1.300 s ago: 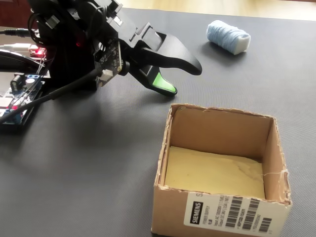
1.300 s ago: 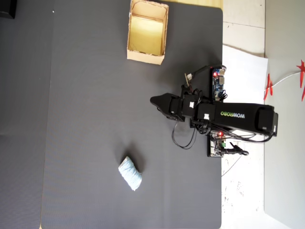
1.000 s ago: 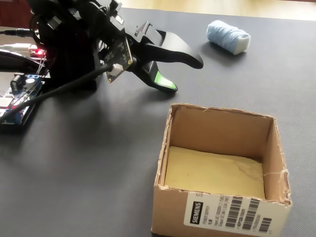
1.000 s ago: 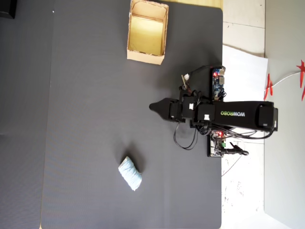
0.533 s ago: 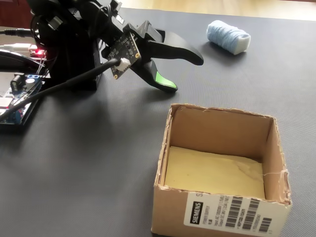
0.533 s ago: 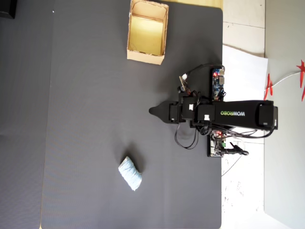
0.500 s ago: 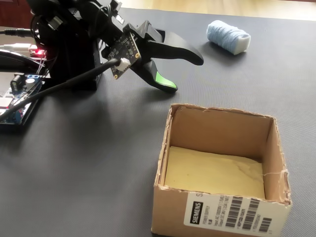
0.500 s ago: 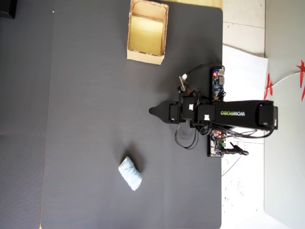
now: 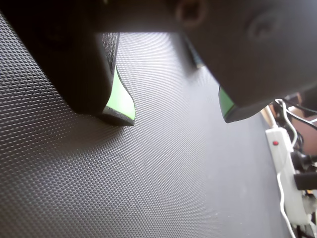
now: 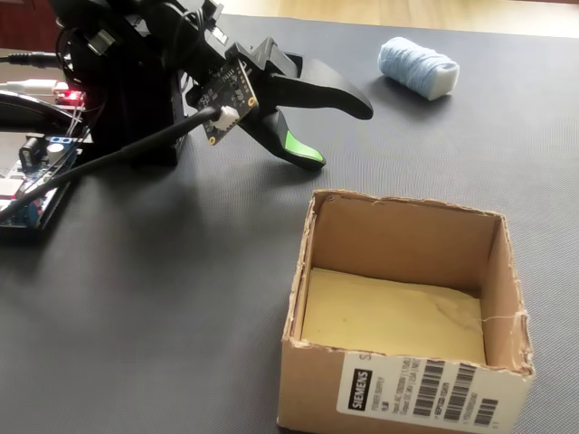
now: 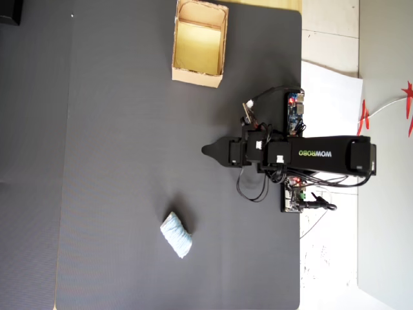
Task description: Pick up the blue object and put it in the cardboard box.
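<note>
The blue object (image 10: 418, 66) is a pale blue roll lying alone on the dark mat; in the overhead view the blue object (image 11: 176, 235) is well below and left of the arm. The cardboard box (image 10: 403, 237) stands open and empty with a yellowish floor; in the overhead view the cardboard box (image 11: 197, 77) is at the top edge. My gripper (image 10: 342, 136) hovers low over the mat between the two, apart from both. In the wrist view my gripper (image 9: 176, 116) is open, with only bare mat between its green pads (image 9: 121, 101). From overhead my gripper (image 11: 206, 150) points left.
Circuit boards with red lights (image 10: 36, 172) and cables sit by the arm's base (image 11: 295, 113), beside white paper at the mat's right edge. A white power strip (image 9: 290, 173) lies off the mat in the wrist view.
The wrist has rolled and the gripper has swung a little away from the box toward the blue roll's side. In the last half second nothing moved.
</note>
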{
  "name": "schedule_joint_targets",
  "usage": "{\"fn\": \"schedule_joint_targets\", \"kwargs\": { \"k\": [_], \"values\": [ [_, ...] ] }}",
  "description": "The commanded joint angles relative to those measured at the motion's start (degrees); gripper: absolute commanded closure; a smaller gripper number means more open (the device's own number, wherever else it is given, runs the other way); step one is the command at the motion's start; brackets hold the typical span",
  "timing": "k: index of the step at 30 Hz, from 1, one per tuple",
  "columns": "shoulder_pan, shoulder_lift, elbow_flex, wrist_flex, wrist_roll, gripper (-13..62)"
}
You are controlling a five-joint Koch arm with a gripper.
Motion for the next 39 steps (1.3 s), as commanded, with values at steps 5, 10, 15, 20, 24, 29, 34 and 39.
{"fn": "schedule_joint_targets", "kwargs": {
  "k": [5,10,15,20,24,29,34,39],
  "values": [
    [0.1,5.0,2.2,6.1,3.1,15.4],
    [-0.1,4.9,2.2,5.7,3.0,15.4],
    [-0.4,4.8,2.1,2.9,2.0,15.6],
    [-2.4,4.7,-0.5,1.1,2.1,15.8],
    [-7.5,4.5,-5.0,2.0,1.9,15.9],
    [-15.2,2.3,-12.2,4.2,1.8,15.9],
    [-24.6,-1.6,-18.7,6.5,1.8,15.9],
    [-33.3,-5.7,-20.4,7.2,1.8,16.2]
  ]
}}
